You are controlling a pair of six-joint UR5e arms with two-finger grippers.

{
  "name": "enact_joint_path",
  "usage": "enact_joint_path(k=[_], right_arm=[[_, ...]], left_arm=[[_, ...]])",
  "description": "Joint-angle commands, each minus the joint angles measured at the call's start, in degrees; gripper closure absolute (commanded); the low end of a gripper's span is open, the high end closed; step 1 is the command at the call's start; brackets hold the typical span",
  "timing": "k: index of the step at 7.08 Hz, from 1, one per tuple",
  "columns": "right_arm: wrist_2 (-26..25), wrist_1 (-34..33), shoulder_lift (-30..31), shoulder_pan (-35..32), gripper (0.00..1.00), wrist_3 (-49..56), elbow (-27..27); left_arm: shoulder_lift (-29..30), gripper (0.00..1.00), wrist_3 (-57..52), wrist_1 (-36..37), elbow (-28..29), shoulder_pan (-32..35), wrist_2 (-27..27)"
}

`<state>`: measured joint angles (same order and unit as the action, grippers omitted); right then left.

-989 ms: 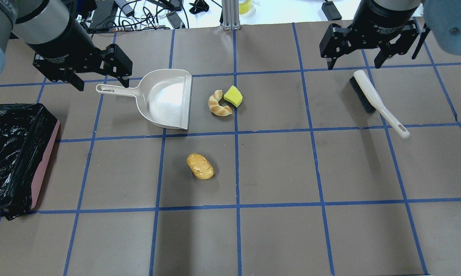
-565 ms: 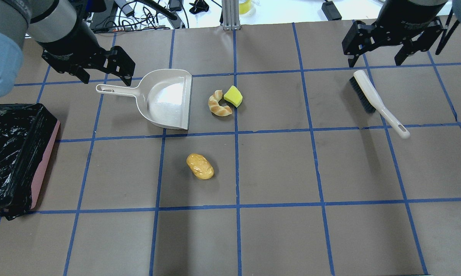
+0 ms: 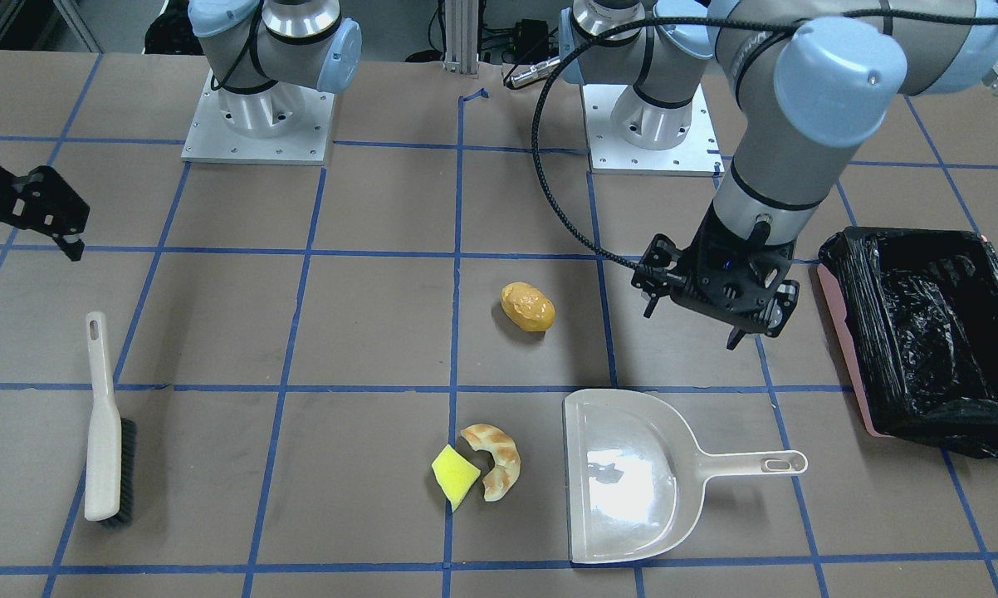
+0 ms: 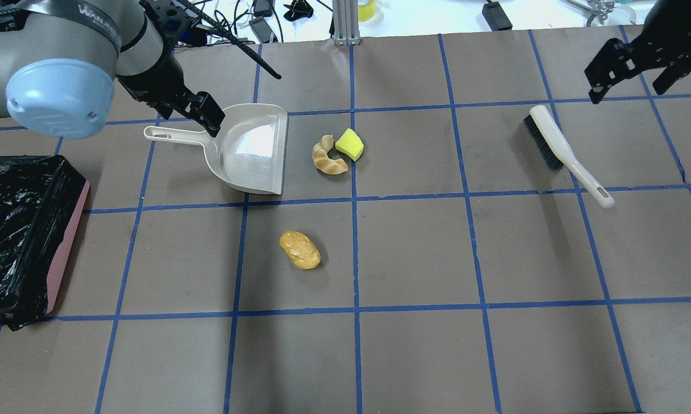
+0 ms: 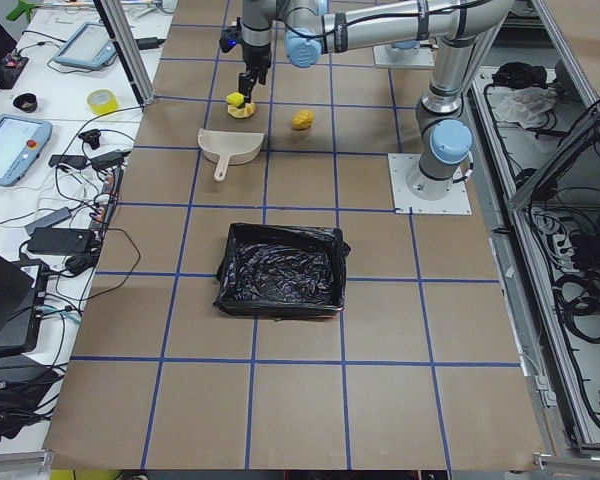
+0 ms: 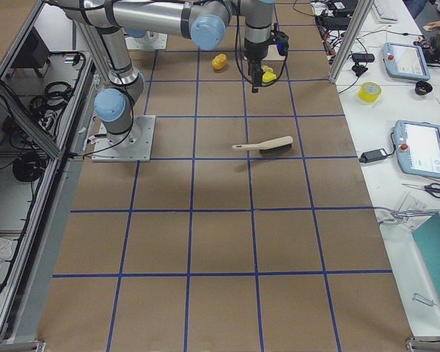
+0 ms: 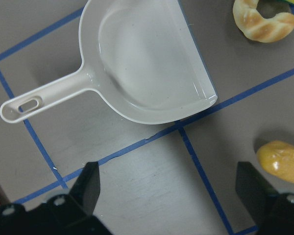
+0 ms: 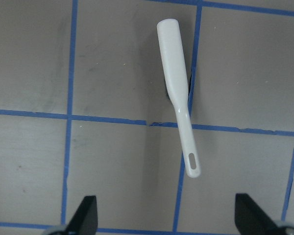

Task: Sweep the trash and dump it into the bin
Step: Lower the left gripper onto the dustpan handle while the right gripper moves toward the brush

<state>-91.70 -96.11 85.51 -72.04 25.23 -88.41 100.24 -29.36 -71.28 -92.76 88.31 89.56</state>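
Brown table [image 4: 414,356], blue tape grid [image 4: 355,259], cables [image 4: 225,23] heaped at the far edge, tablets [image 5: 10,150] on the side bench. Croissant [image 4: 328,158] and wedge [image 4: 350,144] sit side by side just off the dustpan [image 4: 253,149] lip. The roll [image 4: 300,249] lies apart, on the robot's side of the dustpan, and the bin [image 4: 64,247] waits past the dustpan's handle. Left gripper [image 7: 166,169], jaws wide apart, has swung in over that handle since a moment ago. Right gripper [image 8: 164,205], also spread, has drifted outward past the brush [image 4: 558,149], well away from the dustpan. Trash hasn't budged.
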Motion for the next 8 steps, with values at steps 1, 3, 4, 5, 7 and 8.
enact_joint_path(k=[1, 3, 4, 5, 7, 8], right_arm=[[0.11, -15.24, -3.94, 3.4, 0.0, 11.64, -7.35], [0.64, -16.92, -7.18, 5.24, 0.0, 13.16, -11.6], [0.64, -17.09, -9.12, 5.25, 0.0, 15.7, -11.61], [0.82, -17.18, -11.14, 5.25, 0.0, 15.73, -11.61], [0.56, -17.36, -13.43, 5.25, 0.0, 16.08, -11.7], [0.38, -17.44, -14.92, 5.25, 0.0, 16.08, -11.7]], left_arm=[[6.51, 0.0, -21.4, 6.73, 0.56, -1.81, -0.09], [10.48, 0.0, -50.68, 9.57, 1.61, -6.81, 0.0], [12.67, 0.0, -59.67, 9.67, 3.88, -7.97, 0.52], [15.48, 0.0, -64.46, 9.75, 6.34, -7.98, 0.62], [19.27, 0.01, -68.28, 9.67, 6.72, -8.07, 0.7], [19.9, 0.01, -68.99, 9.58, 6.28, -8.07, 1.92]])
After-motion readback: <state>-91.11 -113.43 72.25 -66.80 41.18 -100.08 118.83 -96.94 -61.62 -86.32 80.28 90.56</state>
